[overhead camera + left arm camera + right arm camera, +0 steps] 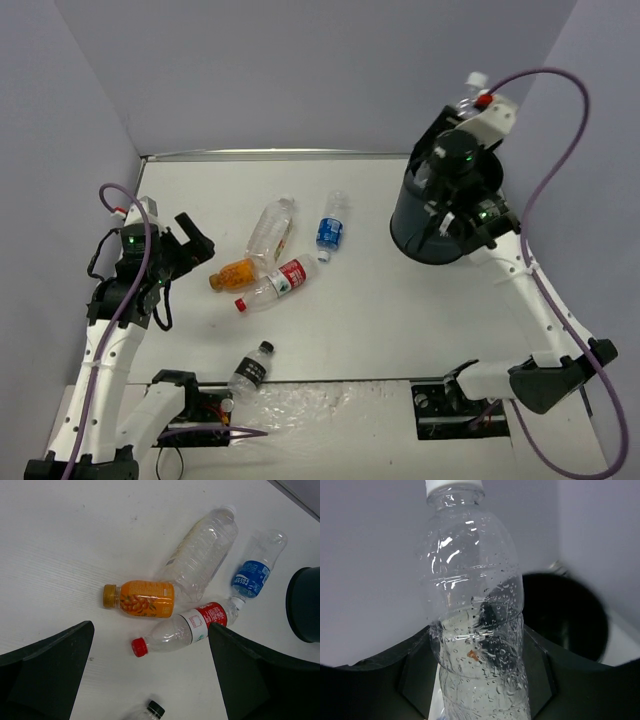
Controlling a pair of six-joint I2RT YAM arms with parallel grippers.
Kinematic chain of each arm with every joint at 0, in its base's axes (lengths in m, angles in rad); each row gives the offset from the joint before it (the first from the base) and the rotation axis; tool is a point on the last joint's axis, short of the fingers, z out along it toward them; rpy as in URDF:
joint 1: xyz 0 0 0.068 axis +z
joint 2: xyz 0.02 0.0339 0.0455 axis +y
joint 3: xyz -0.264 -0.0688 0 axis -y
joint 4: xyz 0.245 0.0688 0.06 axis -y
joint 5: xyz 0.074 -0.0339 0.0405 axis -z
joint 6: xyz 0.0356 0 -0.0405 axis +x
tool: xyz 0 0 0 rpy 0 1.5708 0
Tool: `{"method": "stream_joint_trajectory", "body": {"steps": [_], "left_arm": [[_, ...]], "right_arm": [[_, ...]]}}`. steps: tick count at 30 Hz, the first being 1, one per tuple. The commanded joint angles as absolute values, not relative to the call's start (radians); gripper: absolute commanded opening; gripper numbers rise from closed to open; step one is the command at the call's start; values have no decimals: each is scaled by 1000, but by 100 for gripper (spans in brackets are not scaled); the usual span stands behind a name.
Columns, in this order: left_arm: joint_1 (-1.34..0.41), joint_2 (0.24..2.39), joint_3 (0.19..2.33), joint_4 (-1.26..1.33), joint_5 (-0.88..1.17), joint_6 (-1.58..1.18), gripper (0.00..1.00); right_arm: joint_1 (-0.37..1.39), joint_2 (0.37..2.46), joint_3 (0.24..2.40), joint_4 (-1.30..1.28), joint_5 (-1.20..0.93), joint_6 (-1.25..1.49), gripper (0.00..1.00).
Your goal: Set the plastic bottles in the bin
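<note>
My right gripper (pixel 465 108) is raised over the dark round bin (pixel 415 228) at the back right, shut on a clear wet bottle (pixel 475 605) with a white cap; the bin's mouth (pixel 565 615) shows behind it. On the table lie a large clear bottle (pixel 270 228), a blue-label bottle (pixel 331 230), an orange-filled bottle (pixel 238 273) and a red-label bottle (pixel 280 283) with a red cap. A dark-capped bottle (pixel 250 372) rests near the front edge. My left gripper (pixel 185 275) hovers open to the left of the orange bottle (pixel 145 598), holding nothing.
Grey walls enclose the table on the left, back and right. The right arm's purple cable (pixel 560 150) loops beside the bin. The arm bases and wiring (pixel 200 410) sit along the near edge, close to the dark-capped bottle.
</note>
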State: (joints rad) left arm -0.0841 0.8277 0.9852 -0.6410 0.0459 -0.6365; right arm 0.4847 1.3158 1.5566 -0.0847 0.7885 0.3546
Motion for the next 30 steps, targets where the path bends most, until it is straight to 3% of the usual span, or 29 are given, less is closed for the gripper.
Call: {"method": "stream_joint_trajectory", "body": {"steps": [1, 8, 12, 14, 22, 30], "left_arm": [[-86, 834, 1039, -622, -26, -669, 97], [-86, 842, 1046, -677, -121, -710, 97], [-86, 838, 1035, -699, -152, -766, 97], [-86, 839, 1029, -699, -154, -774, 97], [-86, 853, 1011, -699, -149, -799, 97], [-86, 857, 1001, -696, -152, -799, 97]], "right_arm": [[257, 1397, 1576, 38, 547, 73, 46], [83, 1509, 1607, 40, 459, 35, 59], [45, 1550, 1641, 39, 397, 38, 93], [41, 1555, 1650, 38, 385, 35, 100], [103, 1424, 1643, -29, 257, 58, 100], [539, 1408, 1599, -115, 383, 127, 100]]}}
